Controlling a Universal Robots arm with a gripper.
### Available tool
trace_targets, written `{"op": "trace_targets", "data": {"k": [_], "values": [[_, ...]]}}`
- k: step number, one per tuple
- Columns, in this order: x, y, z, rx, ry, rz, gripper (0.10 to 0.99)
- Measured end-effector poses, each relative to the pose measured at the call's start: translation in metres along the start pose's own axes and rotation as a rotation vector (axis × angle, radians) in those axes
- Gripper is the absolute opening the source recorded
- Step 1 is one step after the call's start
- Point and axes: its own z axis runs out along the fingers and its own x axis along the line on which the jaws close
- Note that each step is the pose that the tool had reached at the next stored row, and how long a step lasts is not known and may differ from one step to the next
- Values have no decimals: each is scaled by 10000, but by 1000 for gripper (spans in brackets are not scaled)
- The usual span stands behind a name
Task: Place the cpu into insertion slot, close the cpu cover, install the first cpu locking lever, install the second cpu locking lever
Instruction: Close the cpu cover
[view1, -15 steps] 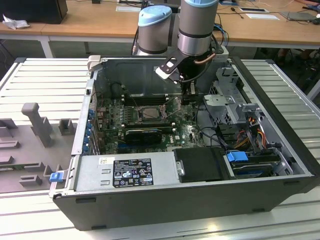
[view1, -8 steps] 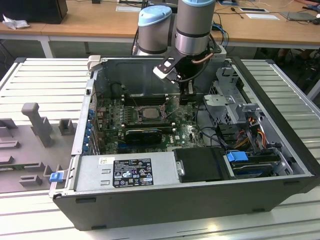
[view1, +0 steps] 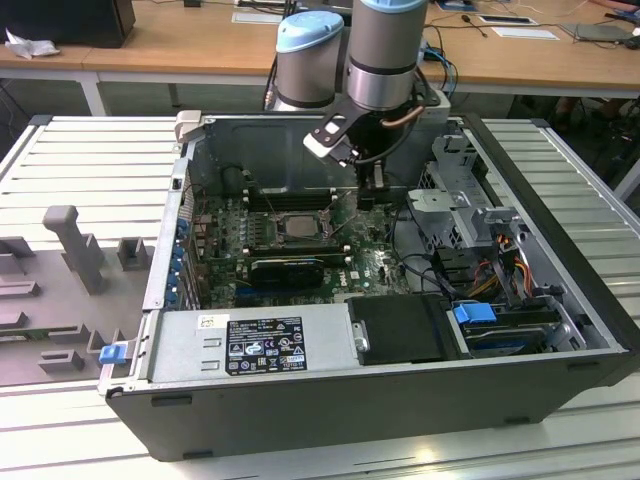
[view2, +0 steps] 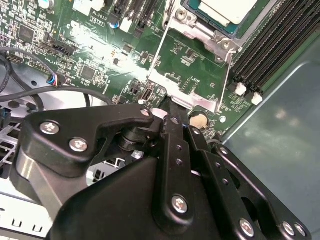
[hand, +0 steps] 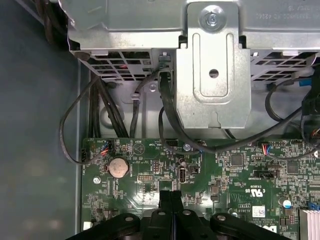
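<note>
Slatted metal table (view1: 80, 150) holds open pc case (view1: 400, 400). Cpu (view2: 227, 10) sits in insertion slot (view2: 232, 30); cpu cover (view2: 182, 94) is swung open, so chip is bare. Gripper (view2: 172, 117), fingers pressed together, is at cover's free edge, prob. to reach it; contact unclear.

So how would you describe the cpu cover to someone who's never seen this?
Inside the open computer case, find the pale square chip on the green motherboard. Right beside it, in the second wrist view, is the cover: a thin grey metal frame swung clear of the chip. Unlike the long black memory slots nearby, it has a square window showing green board.
</note>
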Motion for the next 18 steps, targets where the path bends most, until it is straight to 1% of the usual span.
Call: {"op": "trace_targets", "data": {"k": [10, 18], "values": [[0, -90, -6, -1, 1, 0, 106], [-1, -135, -8, -1, 1, 0, 106]]}}
